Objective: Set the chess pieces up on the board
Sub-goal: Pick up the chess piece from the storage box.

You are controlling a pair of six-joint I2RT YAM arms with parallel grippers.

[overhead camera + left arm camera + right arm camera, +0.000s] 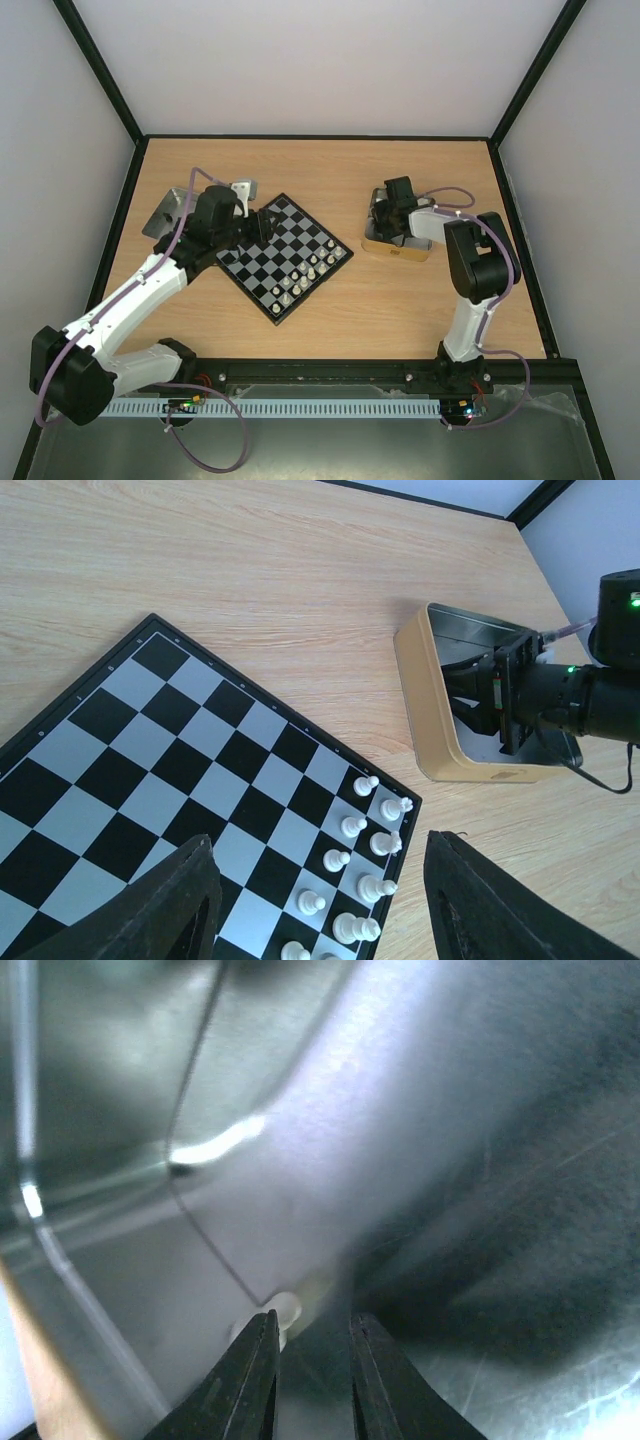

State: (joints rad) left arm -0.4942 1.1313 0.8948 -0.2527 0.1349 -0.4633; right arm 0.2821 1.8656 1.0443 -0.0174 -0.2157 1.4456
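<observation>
Setup is partly done: small cream chess pieces stand in two rows along one edge of the black-and-grey board, which lies left of centre on the surface. The other squares are bare. The left fingers hang released above the board. The right fingers, narrowly apart inside the tin, sit just beside one piece; whether they grasp it cannot be told.

Pale wood-grain tabletop enclosed by plain white wall panels.
The panels stand behind the table and on both of its sides, joined at the corners by slim black frame bars that slant outward toward the camera. A thin black border runs along the tabletop's far and side edges. Along the near edge lies a black metal rail, and in front of it a white slotted strip above a grey, faintly glossy surface. The light is soft and even, with weak shadows.
</observation>
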